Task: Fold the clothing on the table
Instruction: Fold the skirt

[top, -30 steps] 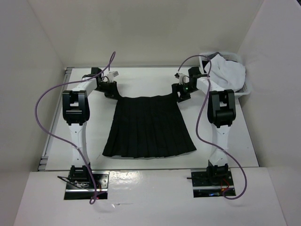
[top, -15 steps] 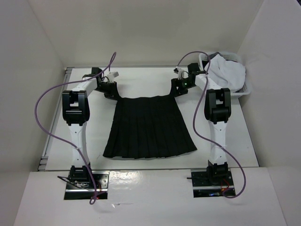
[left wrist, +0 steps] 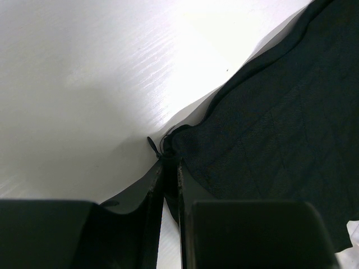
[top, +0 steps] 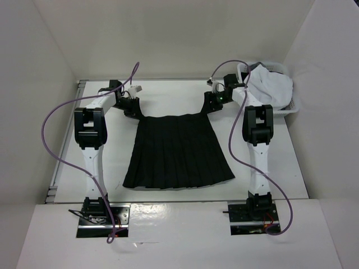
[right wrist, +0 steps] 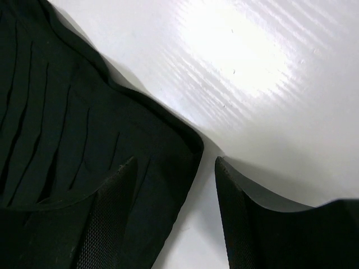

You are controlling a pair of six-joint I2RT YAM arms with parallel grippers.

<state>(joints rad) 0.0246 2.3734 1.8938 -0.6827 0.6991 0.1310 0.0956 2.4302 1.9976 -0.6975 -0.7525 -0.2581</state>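
The clothing (top: 176, 148), a black pleated skirt, lies flat on the white table (top: 67, 162) with its waistband at the far side and its hem toward the arm bases. My left gripper (top: 136, 114) is shut on the waistband's left corner; in the left wrist view its fingers (left wrist: 170, 162) pinch the black fabric (left wrist: 269, 129). My right gripper (top: 208, 109) is at the waistband's right corner. In the right wrist view it (right wrist: 175, 162) is open, one finger over the skirt (right wrist: 67, 123) and the other over bare table (right wrist: 252, 67), with the corner between them.
A white basket (top: 293, 106) holding a white garment (top: 272, 84) stands at the far right corner, just behind the right arm. Purple cables loop beside both arms. White walls enclose the table on three sides.
The right gripper has moved a little left and farther back, onto the waistband's right corner, and its jaws have narrowed. The left arm and the skirt have stayed put.
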